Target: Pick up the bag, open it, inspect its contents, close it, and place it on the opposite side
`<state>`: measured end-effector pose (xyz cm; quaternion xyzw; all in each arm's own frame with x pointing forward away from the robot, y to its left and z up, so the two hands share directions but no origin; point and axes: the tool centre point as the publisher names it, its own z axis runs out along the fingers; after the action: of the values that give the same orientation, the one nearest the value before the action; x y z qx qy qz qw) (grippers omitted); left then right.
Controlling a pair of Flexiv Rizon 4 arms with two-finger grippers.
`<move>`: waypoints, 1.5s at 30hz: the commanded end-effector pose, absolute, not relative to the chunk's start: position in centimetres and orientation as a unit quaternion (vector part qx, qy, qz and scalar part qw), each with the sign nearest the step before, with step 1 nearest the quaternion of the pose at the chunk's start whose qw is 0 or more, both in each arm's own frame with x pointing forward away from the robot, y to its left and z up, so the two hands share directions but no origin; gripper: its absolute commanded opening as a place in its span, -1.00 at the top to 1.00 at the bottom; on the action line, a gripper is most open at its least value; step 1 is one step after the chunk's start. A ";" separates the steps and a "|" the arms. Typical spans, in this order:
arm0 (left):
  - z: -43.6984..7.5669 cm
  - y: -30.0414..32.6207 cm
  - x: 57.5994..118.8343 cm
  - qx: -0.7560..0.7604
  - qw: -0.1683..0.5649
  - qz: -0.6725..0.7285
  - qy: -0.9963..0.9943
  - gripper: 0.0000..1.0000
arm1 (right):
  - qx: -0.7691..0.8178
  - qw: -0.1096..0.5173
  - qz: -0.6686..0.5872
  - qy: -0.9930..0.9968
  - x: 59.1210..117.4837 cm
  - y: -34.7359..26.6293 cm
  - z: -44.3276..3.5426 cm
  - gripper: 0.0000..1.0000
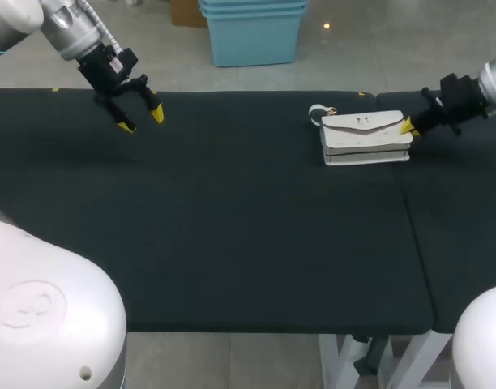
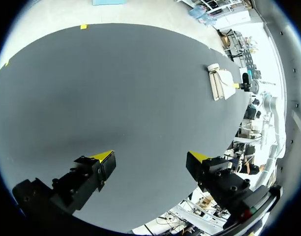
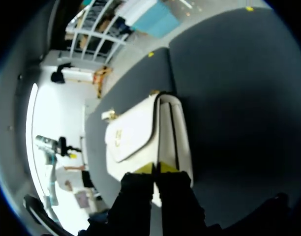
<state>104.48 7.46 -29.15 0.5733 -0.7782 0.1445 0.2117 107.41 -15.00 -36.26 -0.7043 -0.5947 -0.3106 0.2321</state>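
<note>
— Where is the bag on your screens?

— The white rectangular flap bag (image 1: 365, 138) lies flat on the dark tabletop (image 1: 232, 211). It is far over on my right side, near the back edge. The flap faces up, and a small white loop (image 1: 317, 113) sits at the end nearer the middle.

— And your right arm?

— My right gripper (image 1: 408, 126) is at the bag's outer end. Its fingers are clenched together, yellow tips touching the bag's edge. From the wrist camera I cannot tell whether any of the bag is caught between them.

— The left one?

— My left gripper (image 1: 140, 120) hangs above the far left of the tabletop, well apart from the bag. Its fingers are spread wide and grasp nothing.
</note>
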 end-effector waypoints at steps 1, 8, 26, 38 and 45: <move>-28.7 7.7 105.8 0.555 0.234 0.082 -0.794 -1.00 | -0.702 0.241 -0.297 -0.601 109.5 -18.3 -36.3 1.00; -28.8 9.0 106.7 0.561 0.227 0.058 -0.794 -1.00 | -0.704 0.213 -0.275 -0.619 111.4 -22.6 -35.7 1.00; -28.2 10.3 107.5 0.573 0.214 0.039 -0.790 -1.00 | -0.737 0.192 -0.268 -0.591 114.4 -27.9 -36.2 1.00; -27.7 10.7 107.2 0.579 0.196 0.017 -0.791 -1.00 | -0.735 0.192 -0.251 -0.599 114.8 -27.7 -36.5 1.00; -27.7 10.7 107.1 0.582 0.183 0.021 -0.792 -1.00 | -0.735 0.192 -0.251 -0.599 114.8 -27.7 -36.5 1.00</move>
<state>107.56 10.81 -27.66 0.5808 -0.7918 0.0176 0.1883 114.22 -27.48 -36.56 -0.7390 -0.5948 -0.2634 0.1753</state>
